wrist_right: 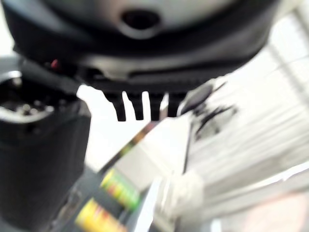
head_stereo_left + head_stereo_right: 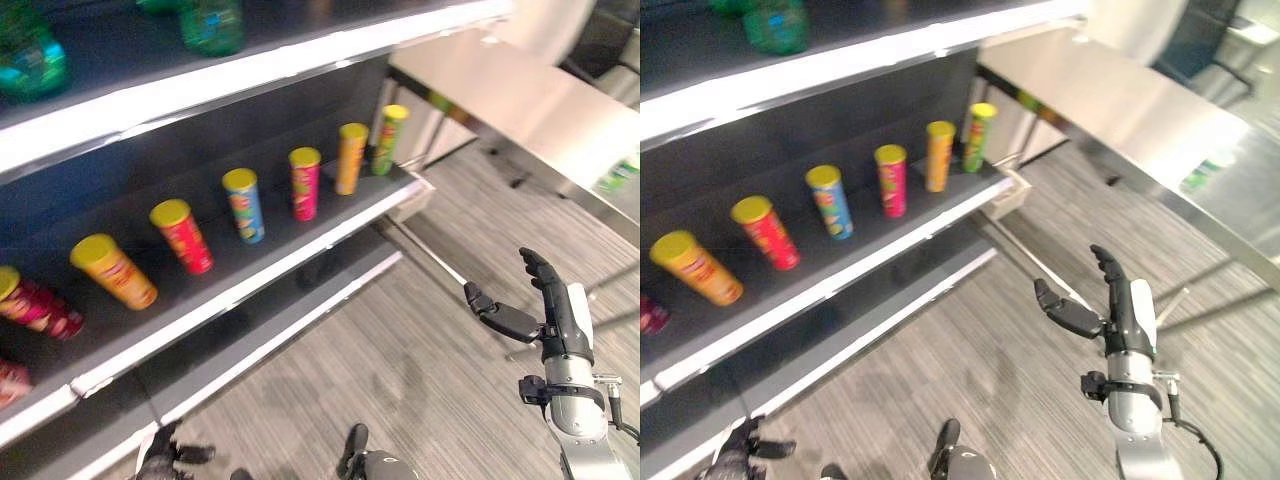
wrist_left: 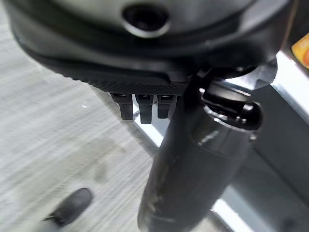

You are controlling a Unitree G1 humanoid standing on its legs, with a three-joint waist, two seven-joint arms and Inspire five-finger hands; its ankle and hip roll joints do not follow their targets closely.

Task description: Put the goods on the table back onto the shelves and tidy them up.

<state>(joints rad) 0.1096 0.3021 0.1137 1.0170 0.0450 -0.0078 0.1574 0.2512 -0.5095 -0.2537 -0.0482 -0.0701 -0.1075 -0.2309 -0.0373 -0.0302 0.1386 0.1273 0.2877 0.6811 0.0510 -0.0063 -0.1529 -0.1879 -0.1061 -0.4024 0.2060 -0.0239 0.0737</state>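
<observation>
Right hand (image 2: 560, 315) is raised over the grey floor (image 2: 400, 370), its fingers straight and the thumb spread out to the side, and it holds nothing. Low at the near edge of the head views, the left hand (image 2: 165, 455) shows beside the bottom shelf board, also holding nothing; its fingers look relaxed.

On the middle shelf (image 2: 300, 260) a row of snack tubes stands upright with yellow lids: an orange tube (image 2: 115, 272), a red tube (image 2: 183, 236), a blue tube (image 2: 245, 205), a pink tube (image 2: 305, 183), another orange one (image 2: 350, 158) and a green tube (image 2: 388, 140). They stand apart from each other. Green bottles (image 2: 210, 25) stand on the upper shelf. To the right is the steel table (image 2: 520, 100), with a green item (image 2: 618, 175) on it. The labels are too blurred to read.
</observation>
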